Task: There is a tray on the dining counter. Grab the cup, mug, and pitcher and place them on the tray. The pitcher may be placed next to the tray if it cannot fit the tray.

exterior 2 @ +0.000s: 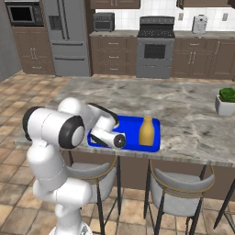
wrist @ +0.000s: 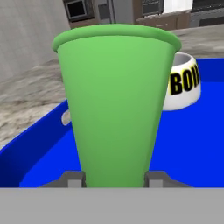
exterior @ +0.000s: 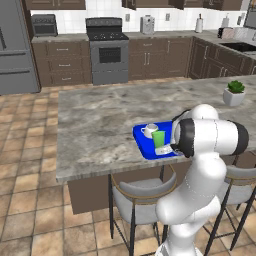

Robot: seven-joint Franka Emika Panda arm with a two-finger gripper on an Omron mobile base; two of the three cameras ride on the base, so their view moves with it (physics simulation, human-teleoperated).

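The cup (wrist: pixel 114 105) stands upright on the tray (wrist: pixel 192 144), centre of the hand view, with the fingers (wrist: pixel 72 178) clamped on its base from both sides. The mug (wrist: pixel 183 85) sits behind it at right. The pitcher (exterior 2: pixel 146 130) stands on the tray's right part; the tray lies on the desk (exterior 2: pixel 193 119).

White rounded arm (exterior: pixel 200 150), black joint bands, glossy shell.

- The white mug (wrist: pixel 183 87) carries bold black capitals on a yellow band; the letters "BOI" can be read, the rest out of sight round the mug's right side.
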